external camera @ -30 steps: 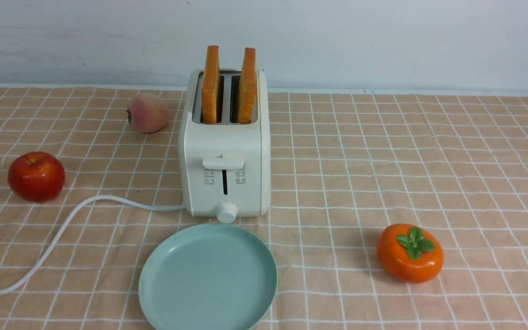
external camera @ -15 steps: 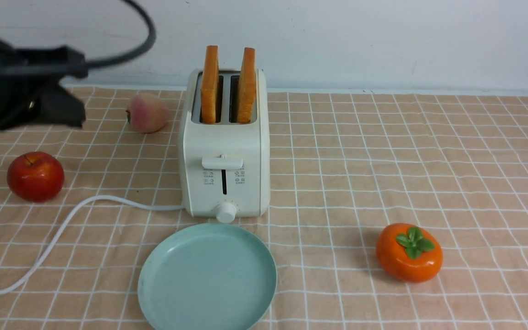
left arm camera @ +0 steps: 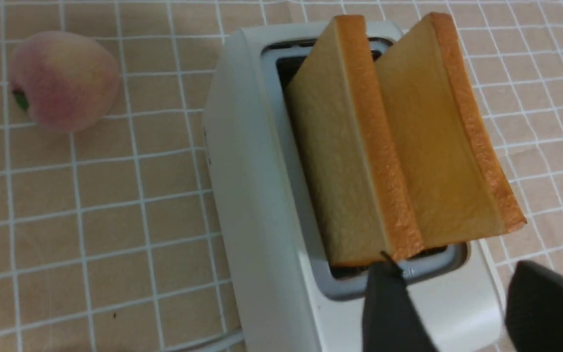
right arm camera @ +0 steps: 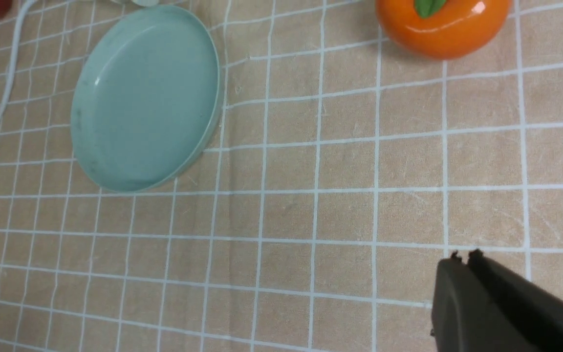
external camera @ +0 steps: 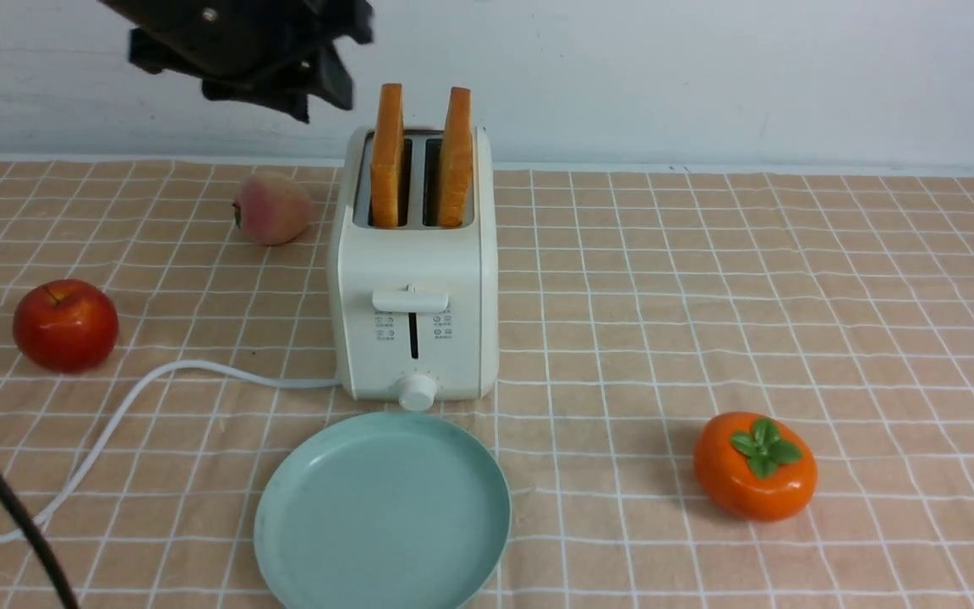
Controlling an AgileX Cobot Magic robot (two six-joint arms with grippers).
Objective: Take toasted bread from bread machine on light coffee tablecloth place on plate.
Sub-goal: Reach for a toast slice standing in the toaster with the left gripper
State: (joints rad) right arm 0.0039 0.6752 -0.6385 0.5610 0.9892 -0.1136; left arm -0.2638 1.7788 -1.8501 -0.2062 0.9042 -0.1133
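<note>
a: where is the toast?
b: two slices of toast (external camera: 422,156) stand upright in the slots of the toaster (external camera: 413,321), one per slot, tops well above the slot rims. the toaster sits on the cloth (external camera: 707,279), lever and knob facing the camera. the cord (external camera: 106,431) runs from its base toward the near left edge.

a: and the plate?
b: the plate (external camera: 383,516) lies flat on the cloth, just in front of the toaster. nothing is on it.

a: left gripper?
b: the left gripper (external camera: 318,89) is up in the air, just left of the toaster top and above the peach (external camera: 272,208). in the left wrist view its fingers (left arm camera: 394,313) stand apart. one fingertip is close to the lower corner of the nearer slice; whether it touches cannot be told. nothing is held.

a: right gripper?
b: the right gripper (right arm camera: 465,256) is well above bare cloth at the near right. its fingers are together, nothing between them. the persimmon (external camera: 755,465) is near it, the plate farther off.

a: other items?
b: an apple (external camera: 66,325) rests on the cloth at the left, well apart from the toaster.
</note>
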